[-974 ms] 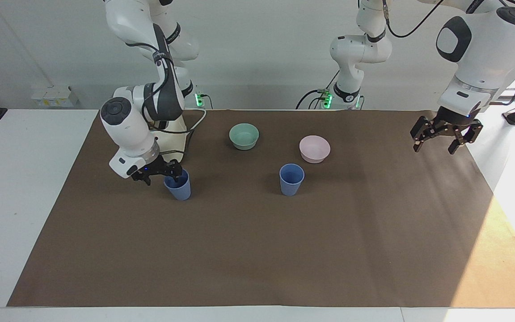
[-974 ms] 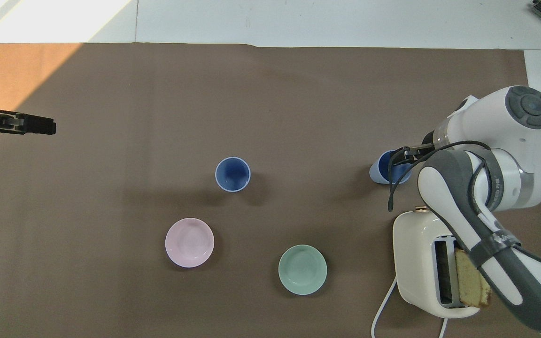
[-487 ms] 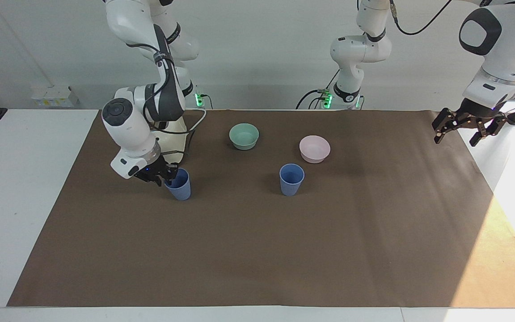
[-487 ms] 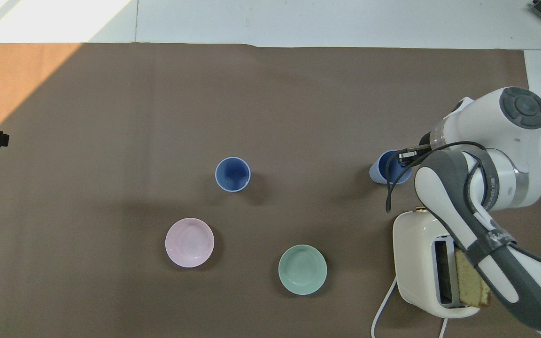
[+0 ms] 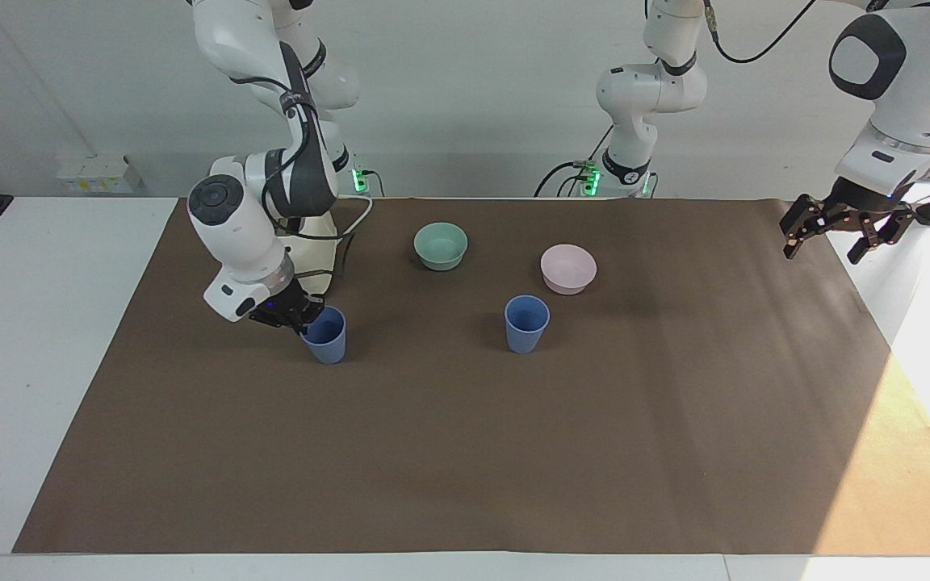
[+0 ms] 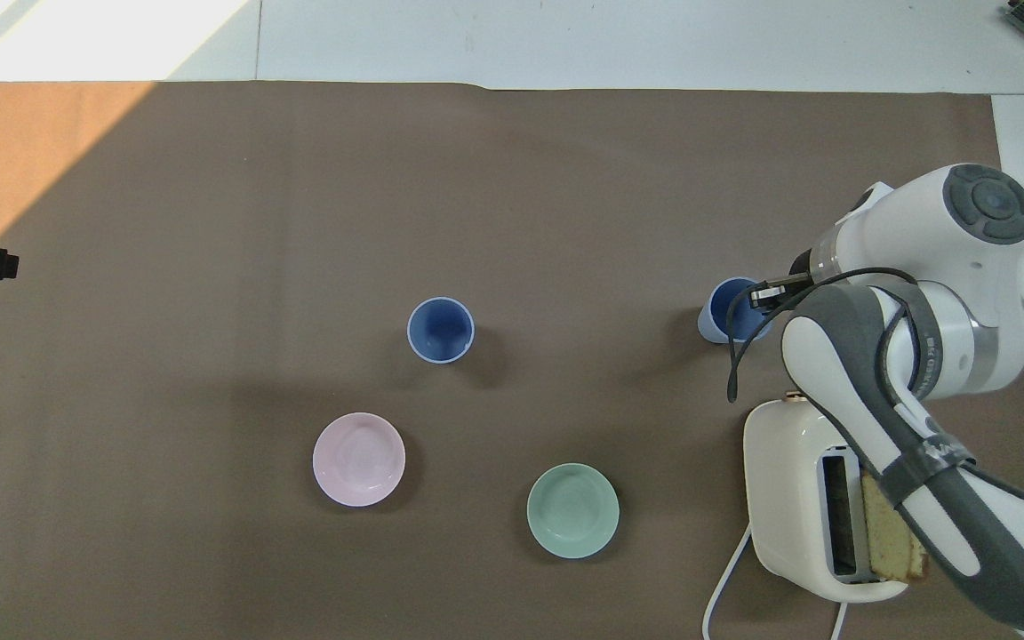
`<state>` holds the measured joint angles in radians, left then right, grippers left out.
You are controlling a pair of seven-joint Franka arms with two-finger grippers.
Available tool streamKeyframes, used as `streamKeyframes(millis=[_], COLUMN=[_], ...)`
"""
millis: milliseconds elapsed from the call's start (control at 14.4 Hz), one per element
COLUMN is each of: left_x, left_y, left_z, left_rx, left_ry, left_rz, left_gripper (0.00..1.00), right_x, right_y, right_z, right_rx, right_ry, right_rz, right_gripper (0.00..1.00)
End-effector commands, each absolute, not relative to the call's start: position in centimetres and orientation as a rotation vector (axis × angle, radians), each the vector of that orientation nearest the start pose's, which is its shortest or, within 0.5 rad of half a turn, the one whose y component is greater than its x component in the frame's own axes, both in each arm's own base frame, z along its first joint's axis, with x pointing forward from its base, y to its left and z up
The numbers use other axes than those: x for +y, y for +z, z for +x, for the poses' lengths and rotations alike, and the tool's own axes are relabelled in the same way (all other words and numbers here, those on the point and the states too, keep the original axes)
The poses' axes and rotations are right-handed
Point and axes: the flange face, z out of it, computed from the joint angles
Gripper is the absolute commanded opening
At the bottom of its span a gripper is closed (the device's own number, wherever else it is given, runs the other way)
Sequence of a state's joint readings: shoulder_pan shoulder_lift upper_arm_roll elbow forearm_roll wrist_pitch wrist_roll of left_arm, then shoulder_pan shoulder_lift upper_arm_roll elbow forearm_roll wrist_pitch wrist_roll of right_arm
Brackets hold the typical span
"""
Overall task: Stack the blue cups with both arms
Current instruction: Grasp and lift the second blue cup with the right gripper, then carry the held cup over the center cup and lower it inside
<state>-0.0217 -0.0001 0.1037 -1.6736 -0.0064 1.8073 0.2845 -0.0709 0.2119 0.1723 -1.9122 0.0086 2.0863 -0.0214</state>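
Periwinkle plastic, finely ribbed: one blue cup (image 5: 325,335) stands toward the right arm's end of the brown mat (image 5: 465,452), just in front of the white toaster (image 6: 810,498), and the right gripper (image 5: 301,315) has its fingers pinched on the rim, one inside the mouth and one outside, by the look of it. The cup leans a little under the pull and its base seems at or barely off the mat; I cannot tell which. The second blue cup (image 5: 526,323) stands upright and free near the middle of the mat, just beside the pink bowl (image 5: 568,269), with the teal bowl (image 5: 441,245) nearer the robots.

The left gripper (image 5: 836,236) hangs spread wide over the mat's edge at its own end, well apart from everything, waiting.

To my eye the step in hand is lifting the gripped cup. A rim pinch on thin, tapered plastic gives little purchase, so I'd raise it straight and slowly, let it hang level before travelling, and carry it high enough to pass over the other cup's rim. Then centre it over that open mouth and lower it squarely, since a tilted cup would catch the rim and tip the free one
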Motion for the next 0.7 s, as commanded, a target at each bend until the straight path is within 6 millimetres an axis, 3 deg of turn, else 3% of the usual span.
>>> streamKeyframes(millis=[0,139,209,348,626], left_x=[4.9,4.9,4.9,4.9,4.7], left_y=[60.4,60.4,60.4,60.4,60.4], left_z=[56.8,56.8,56.8,56.8,56.8], left_rx=[0.33,0.33,0.33,0.33,0.33], left_ry=[-0.189,-0.187,-0.189,-0.189,-0.194], left_rz=[-3.085,-3.085,-3.085,-3.085,-3.084], left_gripper=[1.0,1.0,1.0,1.0,1.0], right_x=[7.9,9.3,10.9,12.7,19.5], right_y=[39.8,42.7,44.5,47.2,51.5], right_z=[60.2,60.8,61.0,61.2,60.1], right_rx=[-0.226,-0.254,-0.269,-0.187,-0.112], right_ry=[0.059,0.046,0.024,0.026,-0.018], right_rz=[-3.079,-3.073,-3.066,-3.069,-3.04], right_gripper=[0.0,0.0,0.0,0.0,0.0])
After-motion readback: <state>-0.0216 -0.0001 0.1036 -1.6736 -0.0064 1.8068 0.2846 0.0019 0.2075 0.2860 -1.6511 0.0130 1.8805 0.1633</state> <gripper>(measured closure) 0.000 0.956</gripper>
